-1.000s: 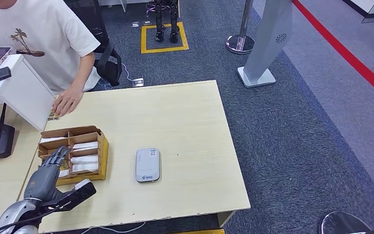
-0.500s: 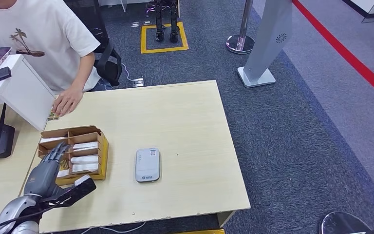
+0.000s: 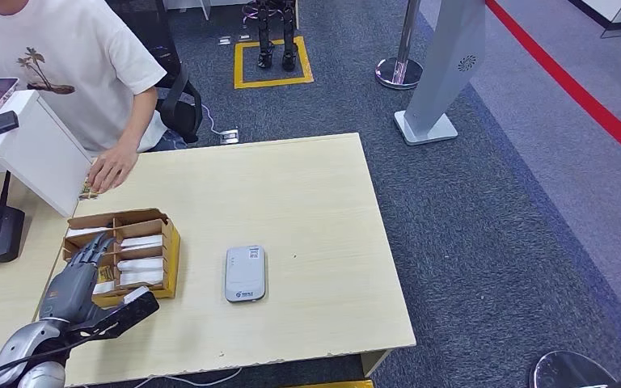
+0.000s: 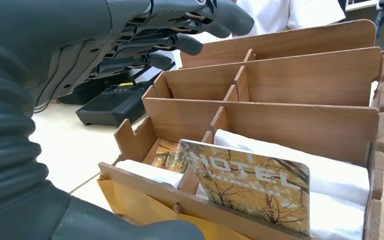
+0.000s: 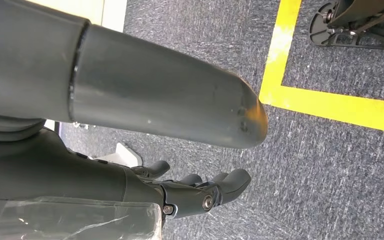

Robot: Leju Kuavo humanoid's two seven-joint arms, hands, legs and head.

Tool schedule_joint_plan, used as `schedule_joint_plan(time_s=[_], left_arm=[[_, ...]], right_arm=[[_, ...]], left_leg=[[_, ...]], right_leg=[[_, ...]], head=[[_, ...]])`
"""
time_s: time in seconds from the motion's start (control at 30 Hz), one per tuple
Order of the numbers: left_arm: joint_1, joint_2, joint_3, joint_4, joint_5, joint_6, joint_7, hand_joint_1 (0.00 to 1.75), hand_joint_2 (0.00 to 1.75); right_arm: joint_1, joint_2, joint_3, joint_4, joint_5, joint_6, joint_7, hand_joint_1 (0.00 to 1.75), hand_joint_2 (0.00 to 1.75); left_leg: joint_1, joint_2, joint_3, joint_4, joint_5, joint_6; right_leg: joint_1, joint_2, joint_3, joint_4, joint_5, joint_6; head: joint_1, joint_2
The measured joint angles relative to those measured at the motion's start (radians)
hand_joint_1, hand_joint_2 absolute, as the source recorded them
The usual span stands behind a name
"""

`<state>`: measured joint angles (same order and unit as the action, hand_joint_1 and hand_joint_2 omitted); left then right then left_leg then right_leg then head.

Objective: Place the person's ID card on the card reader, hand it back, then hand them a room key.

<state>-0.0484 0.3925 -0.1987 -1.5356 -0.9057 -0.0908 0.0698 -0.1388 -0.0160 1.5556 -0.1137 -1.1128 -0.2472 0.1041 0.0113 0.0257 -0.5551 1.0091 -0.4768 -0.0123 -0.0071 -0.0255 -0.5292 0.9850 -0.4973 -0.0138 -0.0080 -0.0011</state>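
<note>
Standing in the box's (image 4: 260, 100) near slot, room key (image 4: 252, 182) beneath left hand (image 4: 130, 45).

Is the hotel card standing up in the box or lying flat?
Standing up. The hotel card leans on its edge in the near slot of the wooden box, its top edge above the front wall, beside white paper sleeves.

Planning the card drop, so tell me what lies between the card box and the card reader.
Nothing: in the head view, bare tabletop separates the wooden card box from the grey card reader.
</note>
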Motion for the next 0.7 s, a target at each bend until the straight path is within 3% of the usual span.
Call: schedule_joint_plan(time_s=[0.4, 0.53, 0.7], left_arm=[[0.0, 0.0, 0.0, 0.004, 0.005, 0.0, 0.0, 0.05, 1.75], [0.0, 0.0, 0.0, 0.005, 0.01, -0.001, -0.001, 1.75, 1.75], [0.0, 0.001, 0.0, 0.005, 0.02, -0.001, -0.01, 1.75, 1.75]], right_arm=[[0.0, 0.0, 0.0, 0.0, 0.0, -0.009, 0.0, 0.0, 0.0], [0.0, 0.0, 0.0, 0.0, 0.0, -0.009, 0.0, 0.0, 0.0], [0.0, 0.0, 0.0, 0.0, 0.0, -0.008, -0.001, 0.0, 0.0]], left_leg=[[0.0, 0.0, 0.0, 0.0, 0.0, 0.0], [0.0, 0.0, 0.0, 0.0, 0.0, 0.0], [0.0, 0.0, 0.0, 0.0, 0.0, 0.0]], right_leg=[[0.0, 0.0, 0.0, 0.0, 0.0, 0.0], [0.0, 0.0, 0.0, 0.0, 0.0, 0.0], [0.0, 0.0, 0.0, 0.0, 0.0, 0.0]], head=[[0.0, 0.0], [0.0, 0.0], [0.0, 0.0]])
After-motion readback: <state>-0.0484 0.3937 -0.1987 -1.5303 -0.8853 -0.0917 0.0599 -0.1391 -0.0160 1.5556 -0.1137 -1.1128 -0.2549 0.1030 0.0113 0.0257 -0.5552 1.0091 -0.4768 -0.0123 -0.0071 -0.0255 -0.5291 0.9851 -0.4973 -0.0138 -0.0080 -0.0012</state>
